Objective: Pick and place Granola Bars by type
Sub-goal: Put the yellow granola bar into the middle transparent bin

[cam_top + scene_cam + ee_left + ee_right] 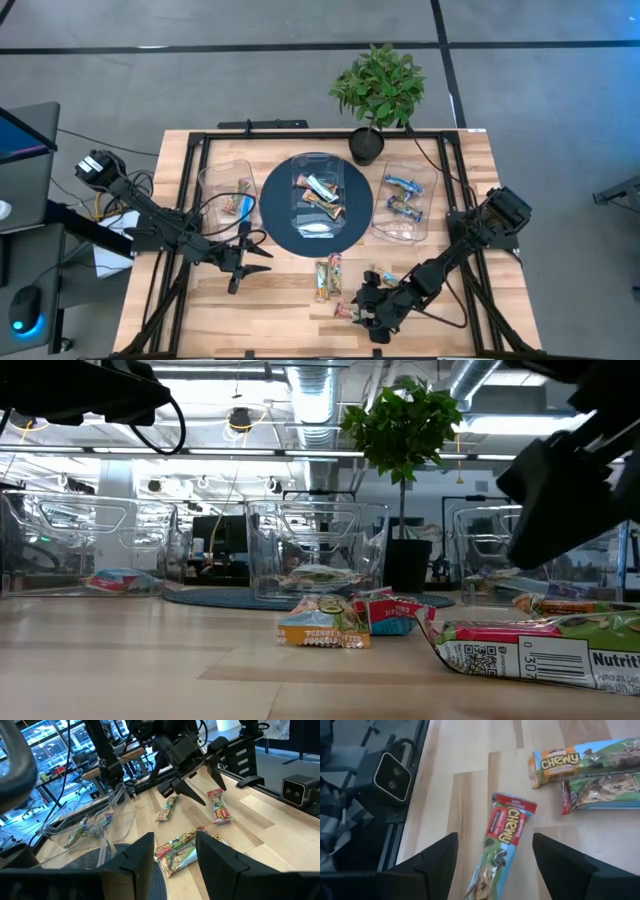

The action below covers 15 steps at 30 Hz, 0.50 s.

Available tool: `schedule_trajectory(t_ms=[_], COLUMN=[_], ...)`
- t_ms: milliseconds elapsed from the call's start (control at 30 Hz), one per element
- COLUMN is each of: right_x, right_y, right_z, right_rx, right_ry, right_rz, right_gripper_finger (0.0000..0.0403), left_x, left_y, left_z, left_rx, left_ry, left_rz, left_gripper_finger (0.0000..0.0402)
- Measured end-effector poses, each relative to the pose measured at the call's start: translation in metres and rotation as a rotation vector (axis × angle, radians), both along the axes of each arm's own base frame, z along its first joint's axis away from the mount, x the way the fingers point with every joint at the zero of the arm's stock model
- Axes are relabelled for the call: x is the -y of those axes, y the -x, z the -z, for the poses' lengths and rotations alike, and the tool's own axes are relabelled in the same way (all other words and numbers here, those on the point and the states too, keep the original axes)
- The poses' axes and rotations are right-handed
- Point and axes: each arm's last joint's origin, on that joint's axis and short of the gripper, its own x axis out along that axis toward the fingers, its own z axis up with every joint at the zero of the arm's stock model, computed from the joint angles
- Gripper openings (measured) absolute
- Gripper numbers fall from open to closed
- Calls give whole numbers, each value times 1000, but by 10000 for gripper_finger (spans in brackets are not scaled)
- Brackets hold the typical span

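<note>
Fingers of the right gripper are spread wide, and a red-and-blue Chewy bar is seen on the wooden table between them, not gripped. Two more bars are laid just beyond the fingertips. The left gripper is held with its fingers apart, clamped on nothing, and a green-wrapped bar is seen on the table between them.

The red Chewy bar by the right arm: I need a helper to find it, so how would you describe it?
Start at the wooden table's front edge, under the right end effector. Between its open fingers lies the red Chewy bar, alone on bare wood. Unlike the orange Chewy bar beside a green-wrapped bar, its wrapper is red at one end, turning green and blue toward the other.
</note>
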Motion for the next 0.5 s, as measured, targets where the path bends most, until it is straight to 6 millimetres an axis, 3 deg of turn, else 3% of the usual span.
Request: schedule_trajectory(t_ms=[267,500], right_x=[0,18], right_y=[2,11], right_z=[1,5], right_rx=[22,-188], right_ry=[56,120], right_rz=[31,167], right_gripper_finger=[249,249], left_x=[0,0], left_y=[0,0], left_z=[0,0], left_rx=[0,0], left_ry=[0,0], left_rz=[0,0], left_gripper_finger=[142,142])
